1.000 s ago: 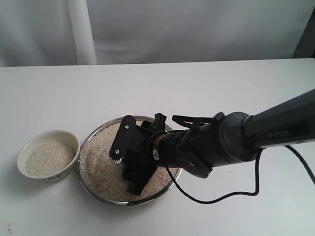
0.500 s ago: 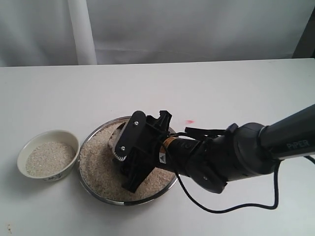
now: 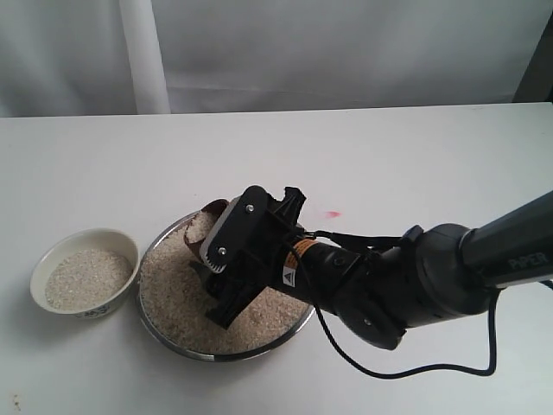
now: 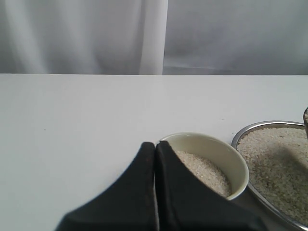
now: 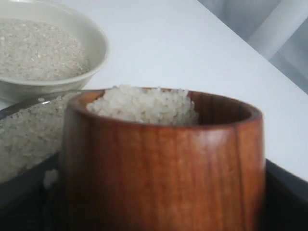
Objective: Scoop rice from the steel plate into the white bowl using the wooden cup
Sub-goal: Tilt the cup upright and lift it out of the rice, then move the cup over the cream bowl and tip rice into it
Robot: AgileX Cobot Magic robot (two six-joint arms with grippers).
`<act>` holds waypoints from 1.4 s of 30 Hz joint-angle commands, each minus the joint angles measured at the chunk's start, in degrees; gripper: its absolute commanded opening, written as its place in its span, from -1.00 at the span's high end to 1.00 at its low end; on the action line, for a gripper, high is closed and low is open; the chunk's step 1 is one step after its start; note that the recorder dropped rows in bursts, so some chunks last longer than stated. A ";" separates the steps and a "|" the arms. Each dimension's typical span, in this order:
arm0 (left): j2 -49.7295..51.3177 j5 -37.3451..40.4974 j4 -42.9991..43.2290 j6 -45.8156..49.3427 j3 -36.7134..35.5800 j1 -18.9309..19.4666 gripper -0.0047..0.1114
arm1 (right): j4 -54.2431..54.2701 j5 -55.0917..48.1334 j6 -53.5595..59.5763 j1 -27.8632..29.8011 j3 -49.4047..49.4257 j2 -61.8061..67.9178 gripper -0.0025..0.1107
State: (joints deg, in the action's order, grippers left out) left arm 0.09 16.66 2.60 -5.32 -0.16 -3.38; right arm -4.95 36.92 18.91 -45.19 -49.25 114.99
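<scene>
Steel plate (image 3: 226,355), near table edge: spread with rice (image 3: 173,294). Right gripper (image 3: 219,278) over it, jaws spread wide and clamped on the wooden cup (image 5: 163,163), which is brimful of grains. White bowl (image 3: 79,312) just beside the plate, part filled. Left gripper (image 4: 155,166): jaws pressed together, empty.

A wide white table (image 3: 415,164) is carrying everything. A shiny steel plate (image 3: 226,355) is sitting on it toward the near side, and a small white bowl (image 3: 39,298) is sitting just beside the plate, on its left. A tiny pink mark (image 3: 333,213) is showing on the tabletop beyond the plate. A black cable (image 3: 406,372) is trailing across the table to the plate's right.
</scene>
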 commanded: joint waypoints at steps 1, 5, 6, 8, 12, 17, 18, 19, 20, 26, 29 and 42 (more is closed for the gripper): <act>-0.09 -0.37 -0.45 -0.19 0.16 -0.24 0.92 | 0.46 1.90 -0.50 0.01 0.09 -0.72 0.96; -0.09 -0.37 -0.45 -0.19 0.16 -0.24 0.92 | 0.46 1.90 -0.50 0.01 0.09 -0.72 0.96; -0.09 -0.37 -0.45 -0.19 0.16 -0.24 0.92 | 0.46 1.90 -0.50 0.01 0.09 -0.72 0.96; -0.09 -0.37 -0.45 -0.19 0.16 -0.24 0.92 | 0.46 1.40 -0.50 0.01 0.09 -0.72 0.96; -0.09 -0.37 -0.45 -0.19 0.16 -0.24 0.92 | 0.46 1.15 -0.50 0.01 0.09 -0.72 0.96; -0.09 -0.37 -0.45 -0.19 0.16 -0.24 0.92 | 0.46 1.85 -0.03 0.01 -0.20 -0.72 0.96; -0.09 -0.37 -0.45 -0.19 0.16 -0.24 0.92 | 0.46 2.38 -0.03 0.01 -0.20 -0.72 0.96; -0.09 -0.37 -0.45 -0.19 0.16 -0.24 0.92 | 0.46 3.09 0.11 0.01 -0.20 -0.72 0.96; -0.09 -0.37 -0.45 -0.19 0.16 -0.24 0.92 | 0.46 3.69 0.19 0.01 -0.20 -0.72 0.96; -0.09 -0.37 -0.45 -0.19 0.16 -0.24 0.92 | -0.07 0.17 0.19 0.01 -4.05 -0.72 0.96; -0.09 -0.37 -0.45 -0.19 0.16 -0.24 0.92 | -0.09 -5.00 0.34 -0.93 -8.10 -0.72 0.96; -0.09 -0.37 -0.45 -0.19 0.16 -0.24 0.92 | -4.98 -26.95 3.66 -6.92 -32.02 1.66 0.96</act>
State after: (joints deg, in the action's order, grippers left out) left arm 0.09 16.66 2.60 -5.32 -0.16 -3.38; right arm -8.13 12.74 21.32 -51.10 -77.84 115.65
